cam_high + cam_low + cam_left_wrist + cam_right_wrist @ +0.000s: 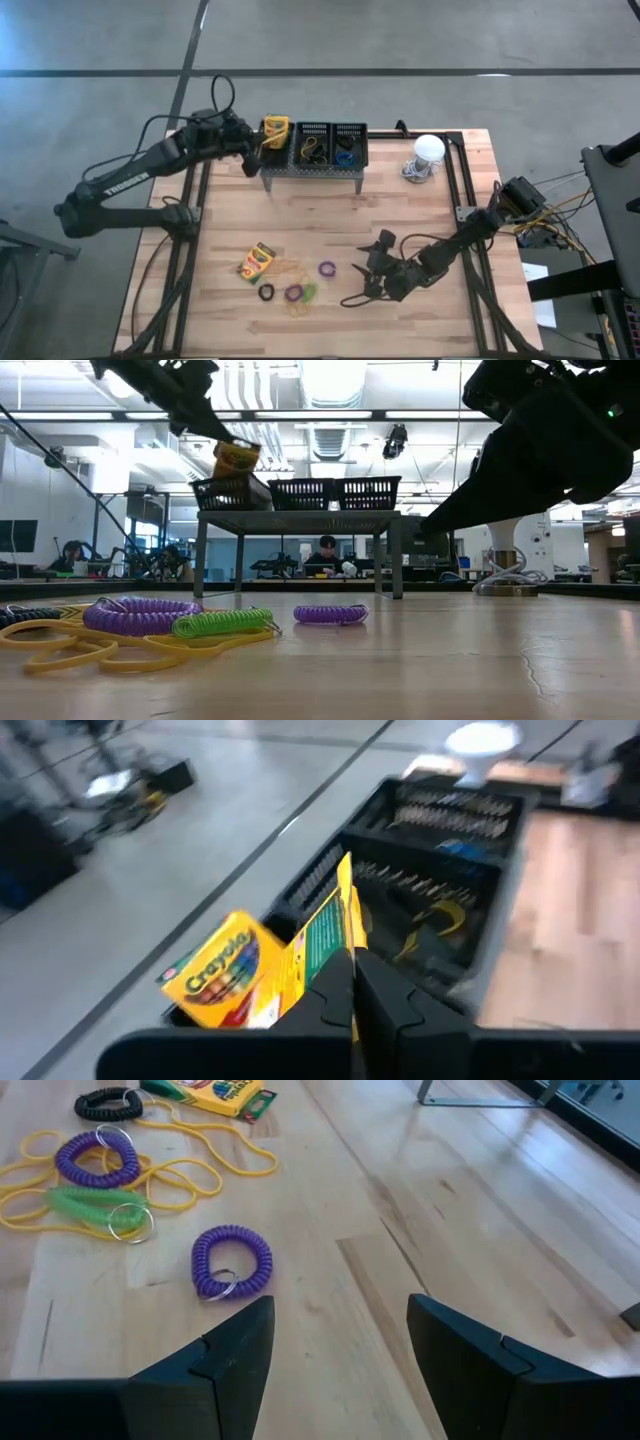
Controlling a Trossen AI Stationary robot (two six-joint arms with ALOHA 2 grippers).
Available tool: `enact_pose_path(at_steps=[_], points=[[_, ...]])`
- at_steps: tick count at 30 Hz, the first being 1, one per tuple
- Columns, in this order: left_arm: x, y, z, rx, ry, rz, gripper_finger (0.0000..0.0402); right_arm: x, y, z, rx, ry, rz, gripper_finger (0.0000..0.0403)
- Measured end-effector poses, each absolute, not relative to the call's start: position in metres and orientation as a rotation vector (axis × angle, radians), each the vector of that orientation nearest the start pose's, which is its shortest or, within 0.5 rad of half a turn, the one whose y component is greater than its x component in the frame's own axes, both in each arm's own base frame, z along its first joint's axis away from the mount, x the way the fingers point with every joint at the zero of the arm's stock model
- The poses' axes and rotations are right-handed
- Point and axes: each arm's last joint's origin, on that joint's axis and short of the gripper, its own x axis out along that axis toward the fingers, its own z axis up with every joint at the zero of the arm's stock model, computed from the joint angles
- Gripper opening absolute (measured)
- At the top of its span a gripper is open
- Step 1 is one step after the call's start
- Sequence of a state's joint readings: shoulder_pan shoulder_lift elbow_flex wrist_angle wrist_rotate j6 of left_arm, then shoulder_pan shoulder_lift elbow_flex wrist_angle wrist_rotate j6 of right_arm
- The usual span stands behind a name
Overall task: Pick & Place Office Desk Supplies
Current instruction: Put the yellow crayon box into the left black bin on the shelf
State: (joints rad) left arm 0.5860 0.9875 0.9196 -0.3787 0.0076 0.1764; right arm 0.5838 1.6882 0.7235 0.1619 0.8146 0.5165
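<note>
My left gripper [262, 140] hovers at the far left over the left one of three black mesh baskets [313, 145], shut on a yellow-and-green crayon box [236, 458]. A second yellow box face [215, 970] shows right beside it; whether it lies in the basket I cannot tell. Another crayon box [257, 262] lies flat on the table. Near it lie purple [232, 1262], green [85, 1205] and black [108, 1102] coil loops and yellow bands [190, 1180]. My right gripper [340, 1350] is open just above the table, to the right of the single purple loop. My left gripper pinches the crayon box between its two shut fingers [395, 1005] by a thin edge [345, 925]. The box is lifted clear. It stands tilted above the rim of the left basket [230, 492], with its green face [320, 935] turned sideways.
The baskets stand in a row on a grey perforated metal stand [312, 172] at the far edge; the middle and right ones hold yellow and blue loops. A white dome [428, 150] sits at the far right. Bare wood lies between the stand and the loops.
</note>
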Motion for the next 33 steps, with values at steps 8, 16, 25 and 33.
enact_pose_path(at_steps=[8, 16, 25, 33], points=[[0.184, 0.118, 0.322, 0.018, 0.456, 0.462, 0.0001, 0.263, 0.148, 0.136, -0.019, 0.532, -0.363, 0.0226], [0.191, 0.127, 0.31, -0.008, 0.507, 0.427, 0.0004, 0.263, 0.148, 0.136, -0.017, 0.53, -0.362, 0.0226], [0.208, 0.147, 0.302, 0.112, 0.581, 0.496, 0.0019, 0.263, 0.148, 0.136, -0.018, 0.53, -0.365, 0.0226], [0.209, 0.148, 0.305, 0.261, 0.599, 0.472, 0.0051, 0.263, 0.148, 0.136, -0.019, 0.531, -0.365, 0.0226]])
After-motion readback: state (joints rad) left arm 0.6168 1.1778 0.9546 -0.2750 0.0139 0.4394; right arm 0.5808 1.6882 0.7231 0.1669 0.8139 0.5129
